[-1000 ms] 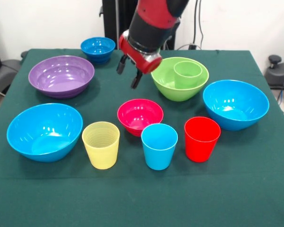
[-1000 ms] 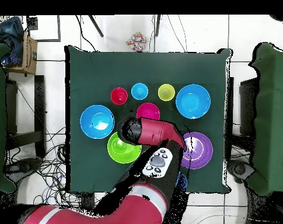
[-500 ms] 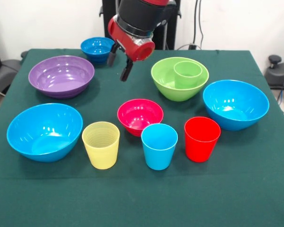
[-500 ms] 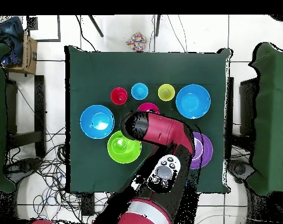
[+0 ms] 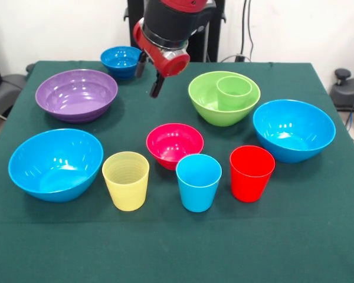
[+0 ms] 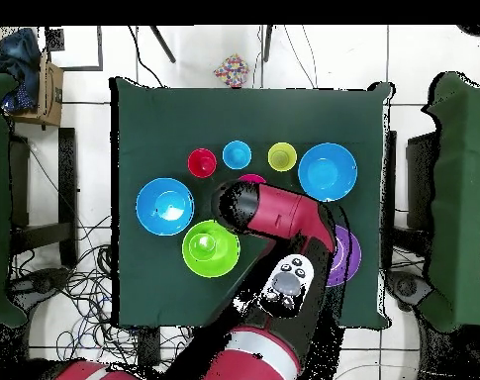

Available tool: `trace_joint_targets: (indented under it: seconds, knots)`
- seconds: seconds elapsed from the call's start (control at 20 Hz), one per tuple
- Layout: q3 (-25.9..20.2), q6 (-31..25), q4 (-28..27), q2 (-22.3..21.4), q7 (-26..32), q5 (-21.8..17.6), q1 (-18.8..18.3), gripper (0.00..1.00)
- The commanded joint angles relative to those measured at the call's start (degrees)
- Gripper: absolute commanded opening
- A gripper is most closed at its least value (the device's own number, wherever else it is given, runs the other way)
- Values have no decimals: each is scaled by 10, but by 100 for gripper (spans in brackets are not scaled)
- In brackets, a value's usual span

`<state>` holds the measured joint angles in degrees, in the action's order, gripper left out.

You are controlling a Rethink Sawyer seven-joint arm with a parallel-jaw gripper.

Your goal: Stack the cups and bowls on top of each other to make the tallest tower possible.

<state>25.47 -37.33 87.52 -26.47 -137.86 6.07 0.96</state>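
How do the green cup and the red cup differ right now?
The green cup sits inside the lime bowl; the red cup stands on the tablecloth. The green cup is partly hidden by the bowl's rim; the red cup shows fully. Both are upright, open side up.

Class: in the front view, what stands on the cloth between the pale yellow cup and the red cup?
The light blue cup stands between the pale yellow cup and the red cup, apart from both. The front view shows this plainly.

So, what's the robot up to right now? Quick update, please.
Gripper open, empty, above the table. Green cup sits in lime bowl; nothing else stacked. Nothing in the way.
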Motion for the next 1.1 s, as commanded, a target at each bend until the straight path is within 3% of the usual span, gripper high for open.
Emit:
trace_joint_targets:
  seconds: [0.05, 0.45, 0.75, 1.1]
  knots:
    - [-93, 0, -24, 27, 12, -16, -13, 100]
    - [-61, -52, -61, 41, -16, -25, 24, 100]
    - [-86, -21, -48, 26, -45, 15, 18, 100]
    - [-131, 107, -9, 21, -55, 31, -1, 100]
